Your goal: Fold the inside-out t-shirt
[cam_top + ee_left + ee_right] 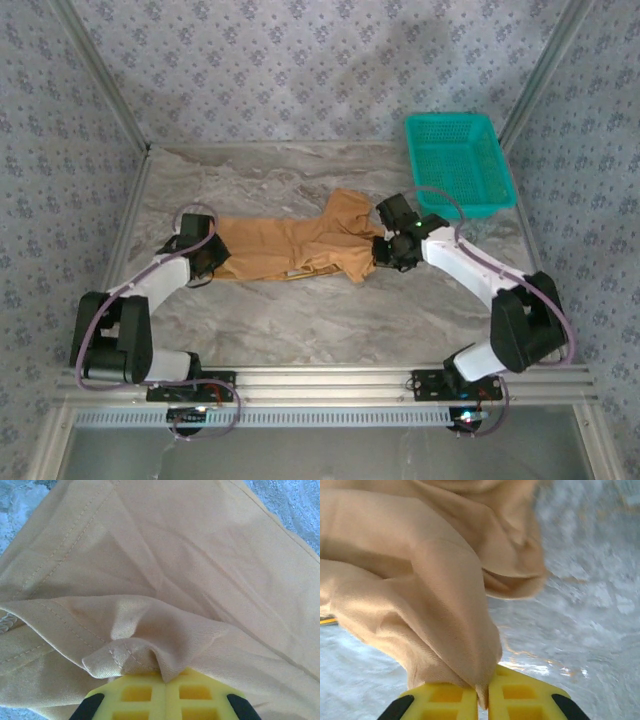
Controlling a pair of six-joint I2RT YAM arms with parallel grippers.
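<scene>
The tan inside-out t-shirt lies stretched left to right across the middle of the marble table. My left gripper is shut on the shirt's left end; in the left wrist view a stitched hem fold is pinched between the yellow pads. My right gripper is opening at the shirt's right end. In the right wrist view a thick bunch of cloth runs down into the narrow gap between the yellow pads, lifted a little above the table.
A teal mesh basket stands at the back right, just behind the right arm. Patterned walls close in the back and both sides. Bare marble lies in front of and behind the shirt.
</scene>
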